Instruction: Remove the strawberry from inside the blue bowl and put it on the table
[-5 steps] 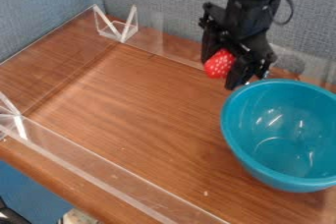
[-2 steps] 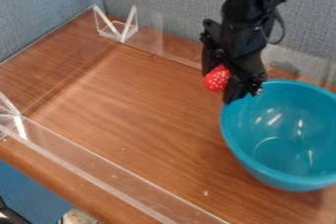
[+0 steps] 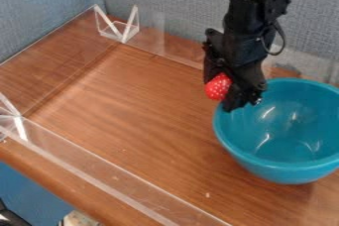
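Note:
The strawberry (image 3: 219, 87), small and bright red, hangs in the air just left of the blue bowl's rim, above the table (image 3: 119, 101). My gripper (image 3: 223, 85) comes down from the top of the frame and is shut on the strawberry, its black fingers on either side of it. The blue bowl (image 3: 279, 131), teal and glossy, sits at the right of the reddish-brown tabletop with nothing showing inside it.
Low clear acrylic walls (image 3: 79, 175) run along the table's front and left edges, and another (image 3: 146, 37) along the back. A grey fabric panel stands behind the table. Bare wood stretches left of the bowl.
The gripper has moved down with the strawberry. The bowl has shifted slightly left and toward the back.

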